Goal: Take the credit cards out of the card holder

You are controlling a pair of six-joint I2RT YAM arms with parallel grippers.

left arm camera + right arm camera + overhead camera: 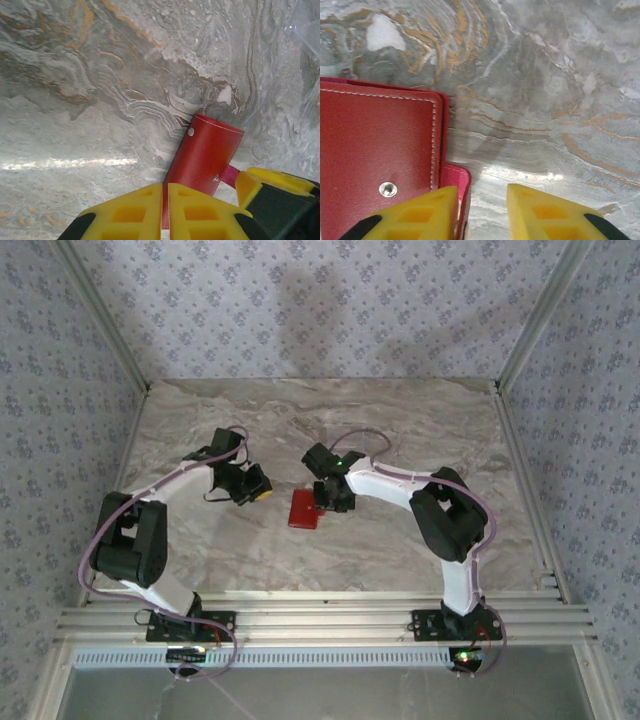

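Red leather with white stitching, the card holder (pixel 303 510) lies flat and folded near the middle of the marble-patterned worktop (pixel 420 420), outer face up. A small metal snap stud (pixel 388 189) shows near its right edge, and a short pinkish-red tab (pixel 456 176) sticks out from that edge. The right hand (pixel 482 195) hangs low over this side, its yellow fingers (pixel 547 215) parted with bare worktop visible between them. Its left finger sits over the tab and the holder's edge; whether it touches them I cannot tell, and the jaws are not clamped on anything. The left hand (pixel 165 190) hovers just left of the holder, apart from it, its two yellow fingers pressed together and grasping nothing.
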